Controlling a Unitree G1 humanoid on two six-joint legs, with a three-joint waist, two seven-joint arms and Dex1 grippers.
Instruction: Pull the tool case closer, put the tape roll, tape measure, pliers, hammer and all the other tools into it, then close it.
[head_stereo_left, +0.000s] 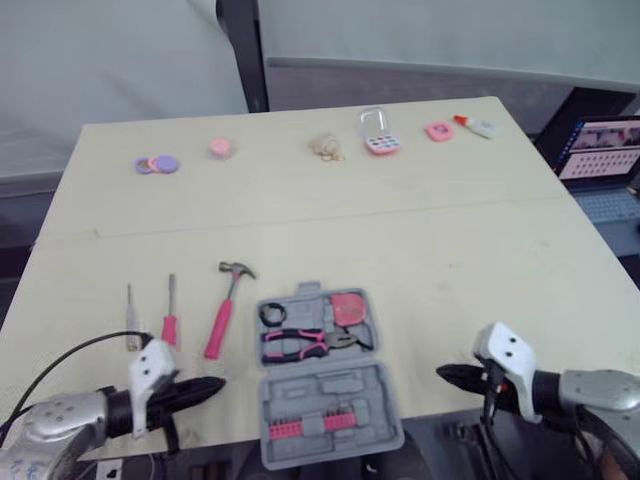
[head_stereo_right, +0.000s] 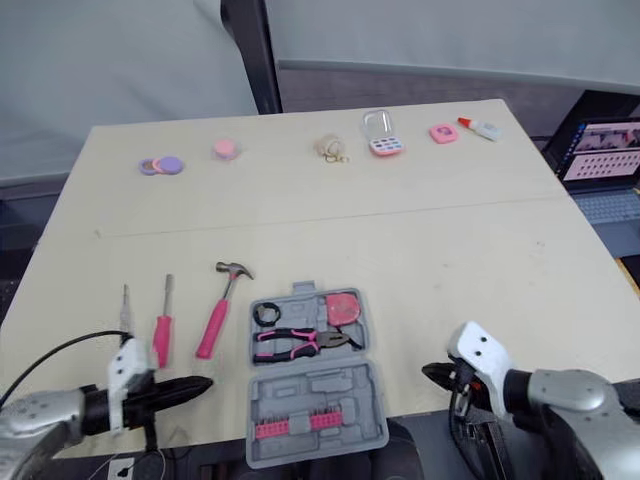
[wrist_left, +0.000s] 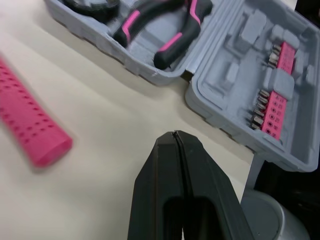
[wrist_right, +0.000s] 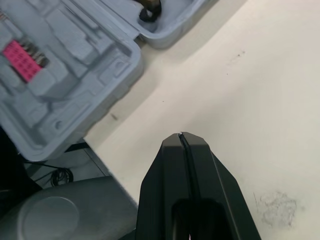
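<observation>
Judging by the layout, you had the open tool case (head_stereo_left: 325, 385) close, between the left claw (head_stereo_left: 214, 386) and right claw (head_stereo_left: 444, 372), both clenched empty, with pliers (head_stereo_left: 305, 342), tape roll (head_stereo_left: 272, 314) and tape measure (head_stereo_left: 348, 308) inside, while hammer (head_stereo_left: 225, 305) and two screwdrivers (head_stereo_left: 170, 315) lay beyond the left claw.

We see wide bare table (head_stereo_left: 480, 270) right of the open tool case (head_stereo_left: 345, 385) and across the middle, while on the left the hammer (head_stereo_left: 219, 325) and two screwdrivers (head_stereo_left: 170, 326) crowd the near strip beside the case.
</observation>
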